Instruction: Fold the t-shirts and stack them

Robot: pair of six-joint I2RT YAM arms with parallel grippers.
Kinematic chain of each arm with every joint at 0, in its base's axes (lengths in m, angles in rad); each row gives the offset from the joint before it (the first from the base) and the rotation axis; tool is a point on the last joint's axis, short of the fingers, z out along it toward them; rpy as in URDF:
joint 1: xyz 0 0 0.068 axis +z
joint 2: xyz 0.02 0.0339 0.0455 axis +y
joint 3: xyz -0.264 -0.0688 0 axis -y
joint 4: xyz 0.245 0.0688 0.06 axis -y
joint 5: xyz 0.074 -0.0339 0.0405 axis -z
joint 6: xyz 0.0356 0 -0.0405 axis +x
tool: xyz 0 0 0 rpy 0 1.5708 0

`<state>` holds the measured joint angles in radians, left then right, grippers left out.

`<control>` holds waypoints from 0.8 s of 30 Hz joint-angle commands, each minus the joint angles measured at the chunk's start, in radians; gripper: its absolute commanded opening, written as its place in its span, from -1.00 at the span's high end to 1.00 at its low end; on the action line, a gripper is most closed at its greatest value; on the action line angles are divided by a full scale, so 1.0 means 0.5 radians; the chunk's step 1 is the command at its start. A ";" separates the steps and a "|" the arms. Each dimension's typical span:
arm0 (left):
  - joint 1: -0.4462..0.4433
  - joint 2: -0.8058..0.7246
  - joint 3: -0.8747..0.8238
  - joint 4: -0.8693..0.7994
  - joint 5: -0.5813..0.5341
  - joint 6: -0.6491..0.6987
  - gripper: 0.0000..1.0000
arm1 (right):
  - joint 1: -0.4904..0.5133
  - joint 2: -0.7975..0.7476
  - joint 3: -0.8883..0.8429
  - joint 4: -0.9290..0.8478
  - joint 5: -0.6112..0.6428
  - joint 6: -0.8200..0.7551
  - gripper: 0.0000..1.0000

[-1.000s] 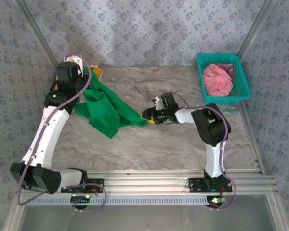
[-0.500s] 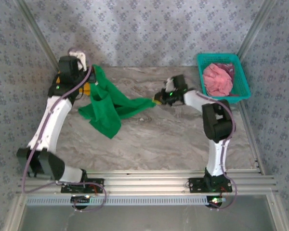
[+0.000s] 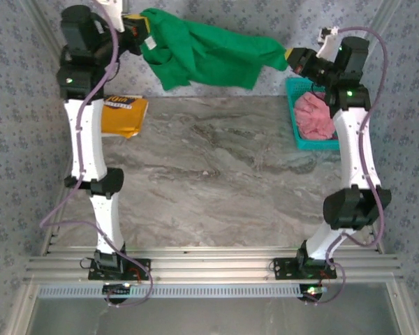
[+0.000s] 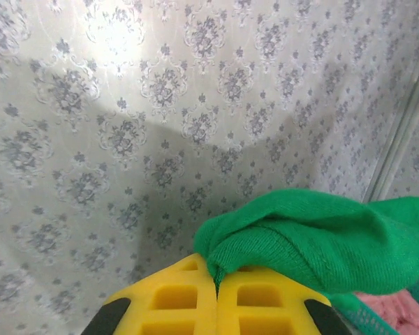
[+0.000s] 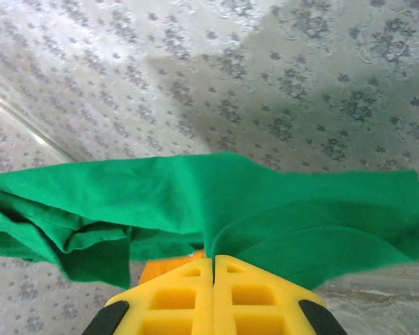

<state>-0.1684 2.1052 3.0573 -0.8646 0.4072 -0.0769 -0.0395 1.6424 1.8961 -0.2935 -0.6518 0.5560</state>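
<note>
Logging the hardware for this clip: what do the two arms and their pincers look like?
The left arm and right arm both have white links and black joint housings with small green lights. A mauve cable loops alongside each. The left pincer and right pincer have yellow fingers moulded with square recesses, black at the outer edges.

Left arm [image 3: 82, 139] and right arm [image 3: 353, 146]: white links, black joint modules, purple external cables. Left end effector [image 4: 216, 271] and right end effector [image 5: 213, 261]: yellow grid-recessed fingers [image 4: 174, 300], black outer corners.
</note>
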 commanded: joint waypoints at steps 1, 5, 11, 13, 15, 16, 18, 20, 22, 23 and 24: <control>-0.017 -0.061 -0.227 -0.480 0.187 0.212 1.00 | 0.008 -0.192 -0.415 -0.018 -0.029 -0.115 1.00; -0.085 -0.466 -1.578 -0.269 0.281 0.346 1.00 | 0.024 -0.523 -1.111 0.073 0.047 -0.228 1.00; -0.029 -1.689 -4.203 1.577 -0.126 -0.231 -0.60 | 0.035 -0.638 -1.874 0.121 0.077 -0.302 0.85; -0.058 -1.862 -4.411 1.460 -0.285 -0.324 -0.74 | 0.070 -0.646 -2.027 0.124 0.073 -0.326 0.65; -0.094 -2.057 -4.574 1.278 -0.530 -0.426 -0.96 | 0.096 -0.677 -2.156 0.046 0.083 -0.384 0.35; -0.093 -2.134 -4.620 1.190 -0.597 -0.468 -0.96 | 0.099 -0.716 -2.213 0.038 0.101 -0.388 0.36; -0.097 -2.281 -4.695 0.999 -0.690 -0.567 -0.95 | 0.094 -0.834 -2.337 0.022 0.164 -0.367 0.18; -0.101 -2.389 -4.761 0.895 -0.654 -0.648 -0.82 | 0.084 -0.940 -2.361 -0.098 0.276 -0.371 -0.05; -0.130 -2.421 -4.814 0.812 -0.614 -0.770 -0.74 | 0.066 -1.028 -2.349 -0.171 0.397 -0.398 -0.12; -0.141 -2.402 -4.848 0.797 -0.547 -0.830 -0.74 | 0.055 -1.046 -2.337 -0.188 0.447 -0.410 -0.30; -0.159 -2.371 -4.896 0.801 -0.498 -0.879 -0.75 | 0.043 -1.033 -2.320 -0.190 0.473 -0.410 -0.43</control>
<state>-0.2291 0.8986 0.6632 -0.4011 0.1383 -0.3969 -0.0032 1.1488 0.7155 -0.3416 -0.5064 0.3790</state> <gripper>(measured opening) 0.873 0.667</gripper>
